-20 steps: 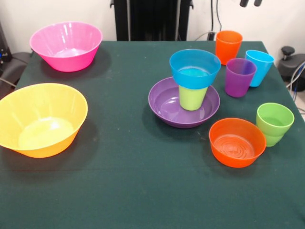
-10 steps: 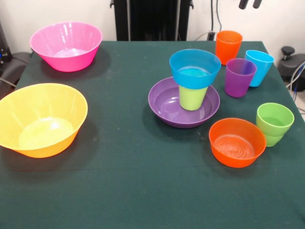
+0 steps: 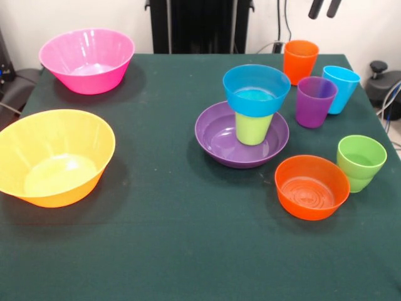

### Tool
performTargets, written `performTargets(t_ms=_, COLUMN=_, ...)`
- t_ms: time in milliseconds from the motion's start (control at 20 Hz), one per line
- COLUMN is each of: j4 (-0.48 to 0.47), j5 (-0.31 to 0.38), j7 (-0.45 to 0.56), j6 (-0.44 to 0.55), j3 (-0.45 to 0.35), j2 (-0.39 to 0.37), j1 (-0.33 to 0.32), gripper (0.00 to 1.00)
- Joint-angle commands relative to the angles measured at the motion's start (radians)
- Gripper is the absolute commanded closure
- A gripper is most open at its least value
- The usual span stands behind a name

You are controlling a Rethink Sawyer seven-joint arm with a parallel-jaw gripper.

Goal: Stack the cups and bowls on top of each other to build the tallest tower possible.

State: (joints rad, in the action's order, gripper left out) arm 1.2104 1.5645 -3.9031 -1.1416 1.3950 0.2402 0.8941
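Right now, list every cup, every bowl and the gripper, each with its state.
gripper: open, empty, at top edge
purple bowl: upright, tower base
lime-yellow cup: upright in purple bowl
blue bowl: upright on lime-yellow cup
pink bowl, yellow-orange bowl, orange bowl: upright, empty
orange cup, purple cup, light blue cup, green cup: upright, unstacked

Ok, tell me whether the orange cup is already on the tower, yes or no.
No: the orange cup stands alone on the table behind the tower, whose top piece is the small blue bowl.

Green table (image 3: 169,244), bowls (image 3: 56,157), cups (image 3: 361,162)
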Motion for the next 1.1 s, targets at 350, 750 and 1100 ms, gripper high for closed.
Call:
performTargets(t_ms=350, j4=-0.128, j5=-0.047, j7=-0.332, j6=0.071, j3=-0.105, j2=0.157, j1=-0.032, gripper=0.00)
performTargets(t_ms=750, j4=-0.148, j5=-0.088, j7=-0.273, j6=0.114, j3=-0.113, j2=0.174, j1=-0.033, gripper=0.00)
performTargets(t_ms=1100, j4=-0.168, j5=-0.089, j7=-0.290, j6=0.078, j3=-0.112, j2=0.192, j1=-0.030, gripper=0.00)
